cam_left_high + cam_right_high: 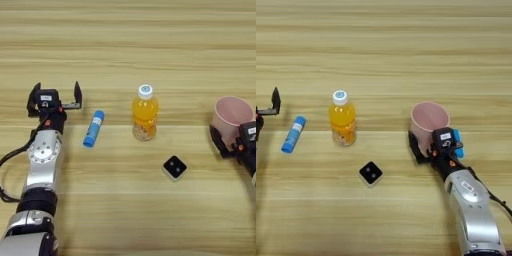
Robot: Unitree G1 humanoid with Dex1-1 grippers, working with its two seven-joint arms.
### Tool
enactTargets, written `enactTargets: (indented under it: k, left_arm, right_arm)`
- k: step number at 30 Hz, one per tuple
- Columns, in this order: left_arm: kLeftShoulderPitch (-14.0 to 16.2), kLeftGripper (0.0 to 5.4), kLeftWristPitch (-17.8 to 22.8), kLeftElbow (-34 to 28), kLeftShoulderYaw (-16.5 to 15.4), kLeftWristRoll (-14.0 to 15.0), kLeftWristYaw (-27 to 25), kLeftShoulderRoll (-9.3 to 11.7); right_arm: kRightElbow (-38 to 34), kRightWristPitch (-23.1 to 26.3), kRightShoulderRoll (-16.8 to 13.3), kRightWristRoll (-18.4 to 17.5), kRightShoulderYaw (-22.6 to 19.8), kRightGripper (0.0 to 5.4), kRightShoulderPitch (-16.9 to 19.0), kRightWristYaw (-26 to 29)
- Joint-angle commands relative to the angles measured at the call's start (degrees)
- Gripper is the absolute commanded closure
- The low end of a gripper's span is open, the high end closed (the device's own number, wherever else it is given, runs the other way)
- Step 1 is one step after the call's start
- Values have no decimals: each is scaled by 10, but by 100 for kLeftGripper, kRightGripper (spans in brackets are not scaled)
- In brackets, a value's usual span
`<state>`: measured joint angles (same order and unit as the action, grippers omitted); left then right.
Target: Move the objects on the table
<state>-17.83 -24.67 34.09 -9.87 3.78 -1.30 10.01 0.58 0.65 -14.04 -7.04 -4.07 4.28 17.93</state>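
An orange-drink bottle with a white cap stands upright at the table's middle. Left of it lies a blue glue-stick tube, and a black cube with white dots sits in front of the bottle to the right. My right gripper holds the near side of the upright pink cup, one black finger on the cup's left side and the other hidden. A flat blue bar peeks out just right of that gripper. My left gripper stands open and empty, left of the glue stick.
The wood-grain table fills both views. My left arm lies along the left side, its black cable trailing by the picture's edge. My right arm comes in from the lower right corner.
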Motion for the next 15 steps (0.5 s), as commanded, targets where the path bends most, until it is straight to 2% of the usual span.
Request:
enactTargets:
  k: [1,10,15]
  left_arm:
    - [-2,0,4,3,1,-5,1,3]
    - [-1,0,4,0,1,-5,1,1]
    - [-1,0,4,1,2,-5,2,1]
  right_arm:
    - [14,9,-3,8,12,95,1,7]
    - [-5,13,-8,6,13,3,11,11]
    - [-41,30,-13,-1,8,3,34,14]
